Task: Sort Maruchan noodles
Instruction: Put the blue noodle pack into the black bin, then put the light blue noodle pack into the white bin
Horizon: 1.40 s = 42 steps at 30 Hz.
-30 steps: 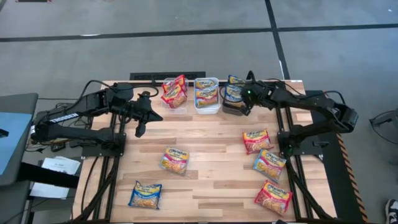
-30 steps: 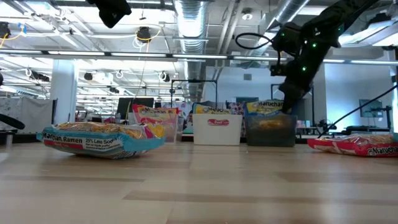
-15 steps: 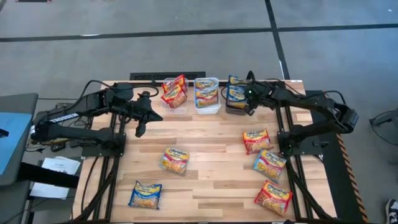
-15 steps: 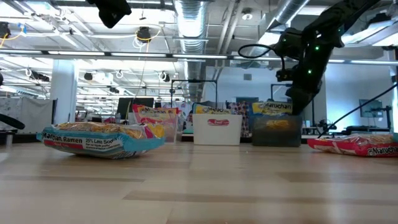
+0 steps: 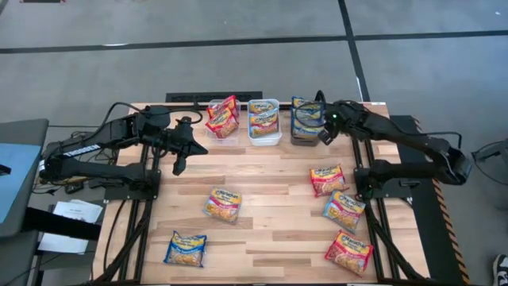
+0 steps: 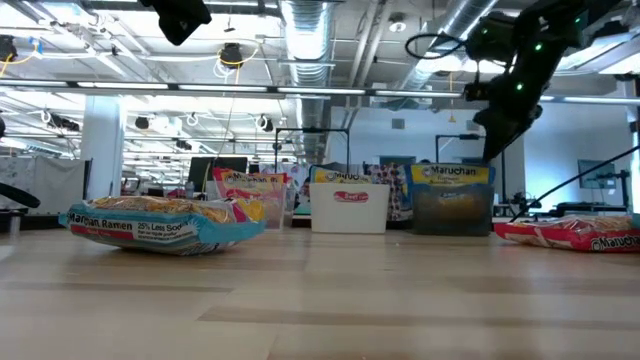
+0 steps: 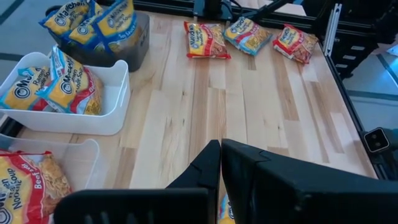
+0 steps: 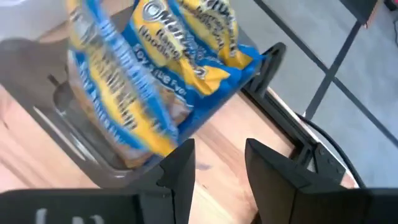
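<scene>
The right tool (image 5: 323, 132) hung released, empty, beside the dark bin (image 5: 305, 125) at twelve o'clock; next, likely the red packet (image 5: 326, 179). Left tool (image 5: 178, 163) waited clenched.

You have glossy, crinkled plastic noodle packets (image 5: 224, 204) lying on a pale wood table (image 5: 270, 175) with a smooth, matt plank surface. The dark bin (image 8: 74, 134) looks like translucent smoky plastic, the white bin (image 7: 74, 121) like smooth opaque plastic. Your right gripper (image 8: 217, 165) has matt black fingers.
</scene>
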Each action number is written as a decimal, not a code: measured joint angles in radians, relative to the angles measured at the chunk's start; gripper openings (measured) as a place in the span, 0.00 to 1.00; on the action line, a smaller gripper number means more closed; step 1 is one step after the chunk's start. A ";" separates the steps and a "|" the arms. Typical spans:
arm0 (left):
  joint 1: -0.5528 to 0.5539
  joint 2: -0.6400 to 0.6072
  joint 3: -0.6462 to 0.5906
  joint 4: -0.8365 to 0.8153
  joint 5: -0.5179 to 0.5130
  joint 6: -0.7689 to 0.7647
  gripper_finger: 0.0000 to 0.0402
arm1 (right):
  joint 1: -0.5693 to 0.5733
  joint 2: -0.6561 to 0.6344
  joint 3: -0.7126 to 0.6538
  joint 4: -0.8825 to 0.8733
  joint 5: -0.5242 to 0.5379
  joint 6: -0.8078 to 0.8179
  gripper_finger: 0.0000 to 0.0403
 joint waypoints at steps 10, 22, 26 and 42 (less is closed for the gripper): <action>0.000 0.000 0.000 -0.012 -0.002 -0.016 0.00 | 0.051 -0.043 0.000 0.036 -0.323 0.141 0.40; 0.000 0.000 0.000 -0.011 -0.006 -0.009 0.00 | 0.090 0.136 0.000 0.130 -0.390 0.154 0.40; 0.000 0.000 0.000 -0.011 -0.005 -0.009 0.00 | 0.047 0.198 0.000 0.179 -0.304 0.171 0.40; 0.000 0.000 0.000 -0.012 -0.005 -0.011 0.00 | -0.055 0.298 0.000 0.246 -0.290 0.165 0.40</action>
